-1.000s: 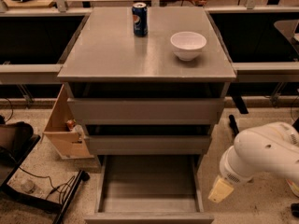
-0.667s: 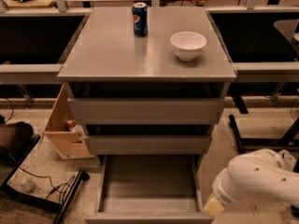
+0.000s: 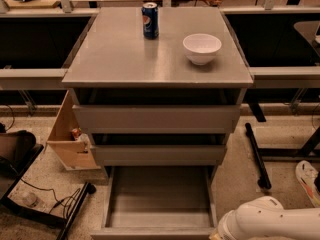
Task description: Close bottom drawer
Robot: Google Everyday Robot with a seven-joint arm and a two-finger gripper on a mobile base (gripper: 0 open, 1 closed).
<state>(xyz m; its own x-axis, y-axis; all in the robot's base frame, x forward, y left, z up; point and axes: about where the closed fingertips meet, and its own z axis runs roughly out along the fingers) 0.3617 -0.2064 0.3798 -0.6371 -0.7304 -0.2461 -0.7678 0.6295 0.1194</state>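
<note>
Bottom drawer (image 3: 159,196) of the grey cabinet (image 3: 150,64) is pulled well out toward the camera, w/ its front panel along the lower frame edge. The box interior is smooth grey, nothing seen inside. Middle drawer front (image 3: 159,155) and top drawer front (image 3: 156,119) sit above it, each slightly proud of the carcass. The gripper (image 3: 216,232) is low at the frame's bottom edge, just beside the open drawer's front corner on the view's right side, hanging off the white arm (image 3: 275,221). It's mostly cut off, so jaw state: can't tell. Handling, as a guess: the drawer is a rigid panel box, prob. light since it looks empty, and should glide on its runners w/ little resistance. The front is plain w/ no handle, so no grip is needed: push flat on the outer face, near mid-width, so it runs straight and doesn't rack. Pepsi can (image 3: 150,20) and white bowl (image 3: 202,48) sit on top, so a hard slam could jolt them.
</note>
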